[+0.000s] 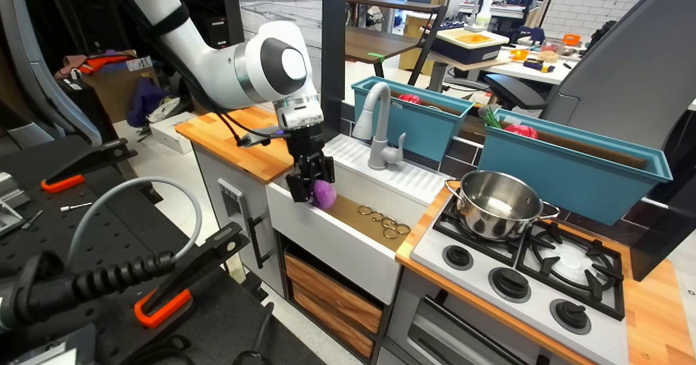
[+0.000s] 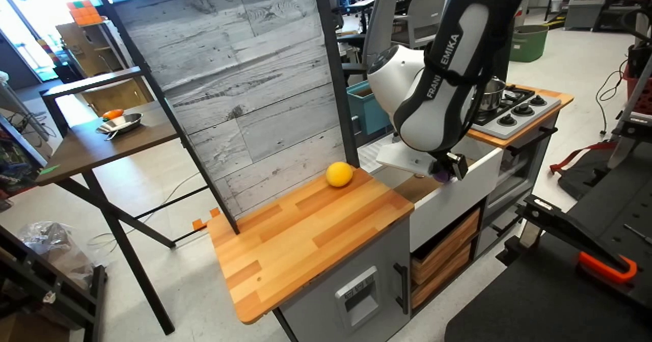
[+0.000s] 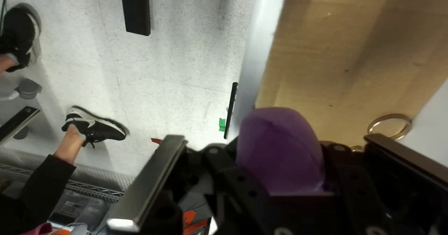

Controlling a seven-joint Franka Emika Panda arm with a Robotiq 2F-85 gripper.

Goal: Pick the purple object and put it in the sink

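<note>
Purple lump [image 1: 325, 195], pinched between the fingers of the pincer [image 1: 314, 183], held at the front edge of the white sink [image 1: 334, 245]; the wrist view shows it overlapping both that edge and the tan floor inside, though contact with the edge cannot be told. Several metal rings [image 1: 389, 222] lie on the sink floor, and a grey faucet [image 1: 380, 125] rises behind. Beside the sink, a steel pot [image 1: 489, 210] stands on a stove [image 1: 478, 263], with two blue planters [image 1: 560, 166] at the back. In an exterior view, a yellow ball [image 2: 339, 174] rests on the wooden counter [image 2: 305, 235], near a grey plank panel [image 2: 254, 72].
</note>
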